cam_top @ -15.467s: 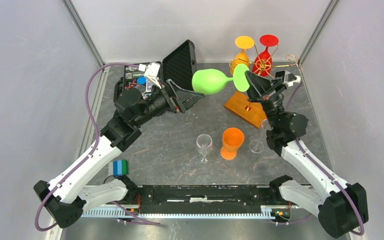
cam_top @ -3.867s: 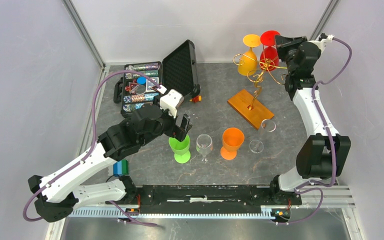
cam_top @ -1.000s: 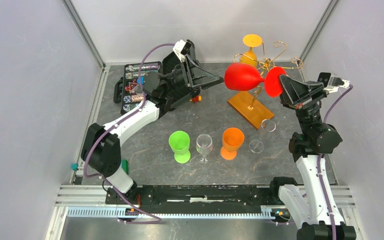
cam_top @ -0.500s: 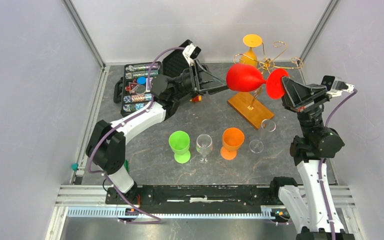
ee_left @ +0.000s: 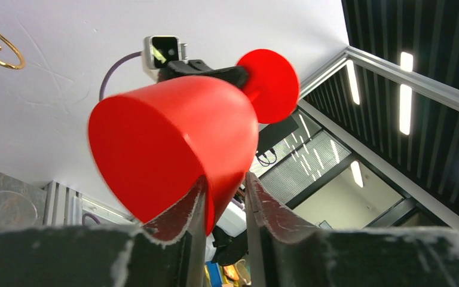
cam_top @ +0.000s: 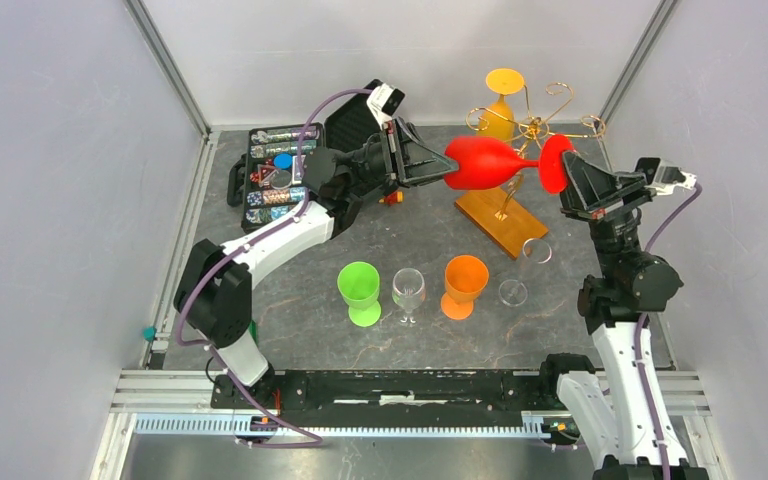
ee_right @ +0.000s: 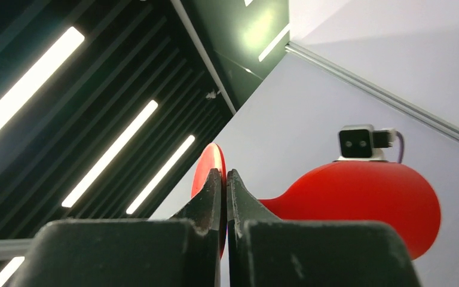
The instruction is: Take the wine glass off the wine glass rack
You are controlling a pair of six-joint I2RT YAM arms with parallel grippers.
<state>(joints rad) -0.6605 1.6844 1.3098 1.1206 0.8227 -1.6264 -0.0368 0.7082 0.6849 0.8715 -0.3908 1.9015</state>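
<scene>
The right robot arm is holding one red wine glass (cam_top: 480, 163) sideways in the air, and the left arm is closing on it. It is off the gold wire rack (cam_top: 535, 125), just beside the rack's curled arms.

The right gripper (cam_top: 563, 172) is pinching the glass's flat foot, with its fingers closed tight on the disc's edge. The left gripper (cam_top: 442, 172) is meeting the bowl. In its wrist camera, its two fingers (ee_left: 185, 221) are closing on the rim wall of the bowl, with only a narrow slit between them.

A second ago the left gripper was hanging just short of the bowl with its fingers spread wider. Since then it has come in and narrowed onto the rim, and the glass has drifted slightly left.

About four seconds ago the red glass was hanging on the rack beside a yellow glass (cam_top: 503, 100). The yellow glass is still hanging there upside down.

On the table (cam_top: 410, 230), a green glass (cam_top: 360, 290), a clear glass (cam_top: 408, 292) and an orange glass (cam_top: 463, 282) are standing in a row, as before.
</scene>
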